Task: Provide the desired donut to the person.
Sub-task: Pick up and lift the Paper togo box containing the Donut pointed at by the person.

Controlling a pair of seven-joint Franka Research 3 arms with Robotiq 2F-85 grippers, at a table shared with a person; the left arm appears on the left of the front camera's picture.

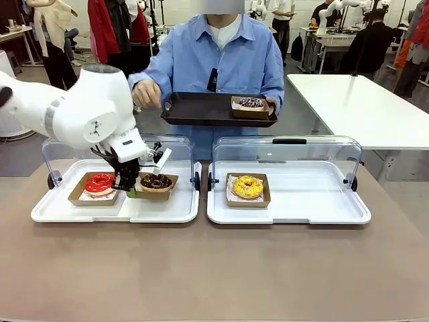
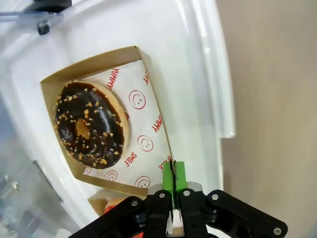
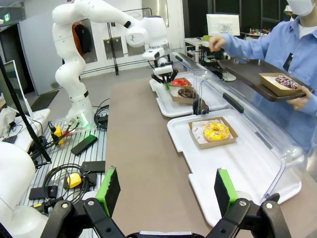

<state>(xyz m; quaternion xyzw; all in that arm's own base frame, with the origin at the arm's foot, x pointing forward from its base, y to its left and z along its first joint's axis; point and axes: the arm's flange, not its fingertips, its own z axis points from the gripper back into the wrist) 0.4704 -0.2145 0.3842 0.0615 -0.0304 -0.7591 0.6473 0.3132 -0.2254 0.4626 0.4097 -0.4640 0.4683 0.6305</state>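
Note:
A chocolate donut with nut bits lies in a brown paper box just above the left white tray. My left gripper is shut on that box's side wall, its green pads pinching the cardboard edge. A red glazed donut sits in its own box just left of the gripper. The person stands at the far side holding a black tray that carries a sprinkled donut. My right gripper is open above the table's near edge with nothing between its fingers.
A yellow donut in a box rests on the right white tray. Both white trays have clear hinged lids standing open at the back. A white table stands behind on the right.

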